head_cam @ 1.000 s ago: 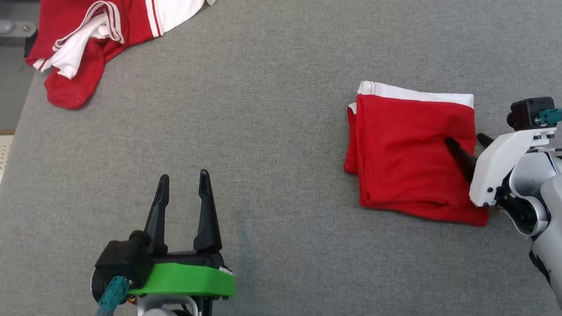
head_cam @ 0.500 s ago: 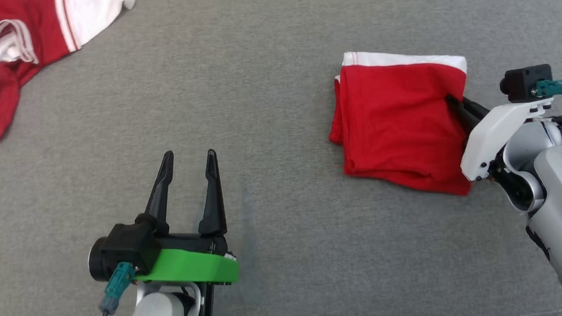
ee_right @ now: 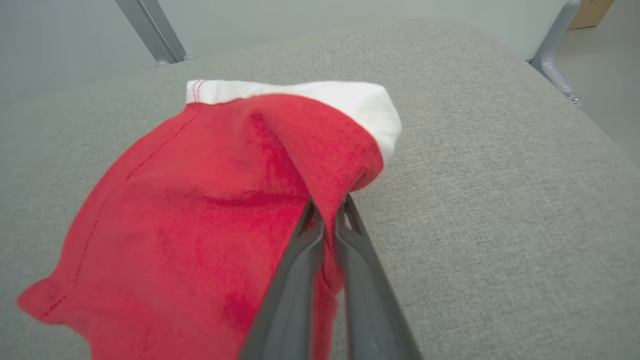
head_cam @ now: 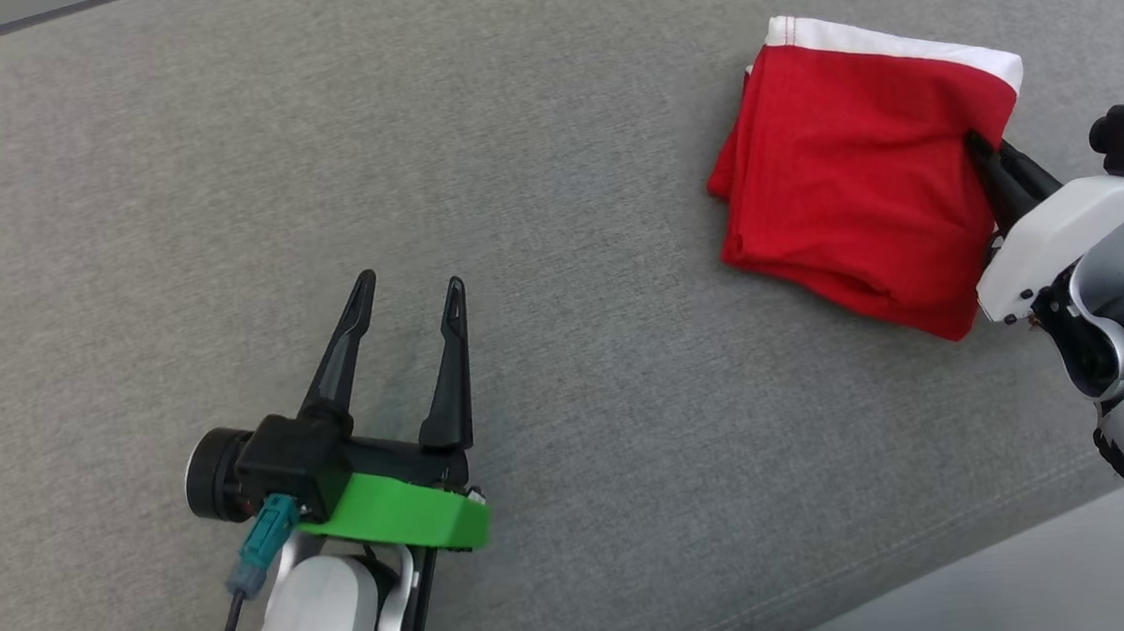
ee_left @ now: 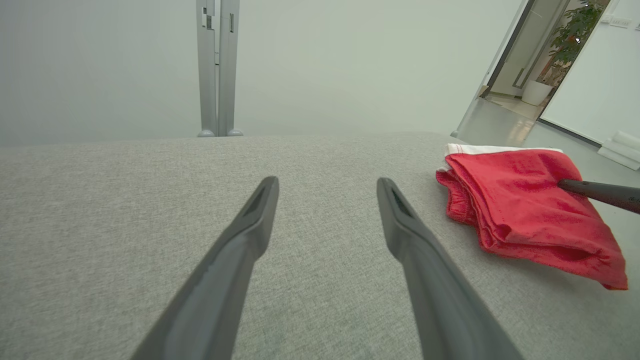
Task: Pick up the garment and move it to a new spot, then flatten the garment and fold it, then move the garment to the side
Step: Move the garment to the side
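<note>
Gripping garment [head_cam: 852, 182] at its right edge, right fingers [ee_right: 295, 290] had just closed, likely readying the sideways move; left fingers [head_cam: 342, 345] stayed open.

A grey woven fabric cushion [ee_left: 100, 200] spreads beneath the jaws of the left gripper [ee_left: 327, 180]. Straight beyond them, a pale grey metal post [ee_left: 218, 70] rises against a plain, softly lit pale wall [ee_left: 350, 60]. Far to their right, an open doorway [ee_left: 540, 50] shows a glossy pale floor [ee_left: 505, 125] and a leafy green potted plant [ee_left: 570, 30]. Up and right of the jaws of the right gripper [ee_right: 330, 201], a slanted grey metal leg [ee_right: 554, 37] stands past the cushion's edge.
</note>
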`<state>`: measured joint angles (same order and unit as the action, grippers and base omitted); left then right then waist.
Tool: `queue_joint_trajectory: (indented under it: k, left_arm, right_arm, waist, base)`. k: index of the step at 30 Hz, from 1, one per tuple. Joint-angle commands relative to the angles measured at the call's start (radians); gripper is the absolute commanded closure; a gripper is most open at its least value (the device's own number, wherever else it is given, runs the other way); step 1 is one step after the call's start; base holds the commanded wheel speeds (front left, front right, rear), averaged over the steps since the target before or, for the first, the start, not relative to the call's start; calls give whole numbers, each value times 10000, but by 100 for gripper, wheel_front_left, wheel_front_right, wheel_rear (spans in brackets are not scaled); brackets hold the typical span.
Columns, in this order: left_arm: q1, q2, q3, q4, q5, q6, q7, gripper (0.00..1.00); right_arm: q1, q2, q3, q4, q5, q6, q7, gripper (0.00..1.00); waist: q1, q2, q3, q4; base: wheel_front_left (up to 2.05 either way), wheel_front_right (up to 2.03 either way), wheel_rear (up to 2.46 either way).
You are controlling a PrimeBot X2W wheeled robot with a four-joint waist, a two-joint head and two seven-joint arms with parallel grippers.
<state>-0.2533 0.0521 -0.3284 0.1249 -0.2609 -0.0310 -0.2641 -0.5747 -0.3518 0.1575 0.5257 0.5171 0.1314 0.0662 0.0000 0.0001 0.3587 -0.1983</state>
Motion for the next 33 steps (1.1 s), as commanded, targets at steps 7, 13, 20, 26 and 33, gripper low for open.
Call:
queue_joint_trajectory:
  k: [7,13,20,26,33]
  left_arm:
    - [-277,100,-67,10,78,-66,-3,0]
    - [-241,98,-15,-141,91,28,-3,0]
    - [-248,102,47,-433,136,108,-3,0]
    - [-40,143,118,-661,154,196,-2,0]
    - [80,158,149,-844,104,217,-3,0]
  right_arm:
    - [-88,232,-186,10,-430,-15,-337,100]
    - [-798,-108,-58,358,-949,-15,-471,100]
    - [-1836,-980,-185,1183,-1286,-15,-452,100]
    - [-2655,-2231,-578,2010,-1306,-15,-223,100]
    - [-3245,-3481,-725,2743,-2012,-16,-466,100]
  waist:
    - [0,-1,582,-774]
    - [0,-1,671,-198]
    - [0,-1,881,711]
    - [0,-1,1097,1394]
    - [0,-1,1373,1879]
  base:
    - [0,0,0]
    - [0,0,0]
    - [0,0,0]
    - [0,0,0]
    - [0,0,0]
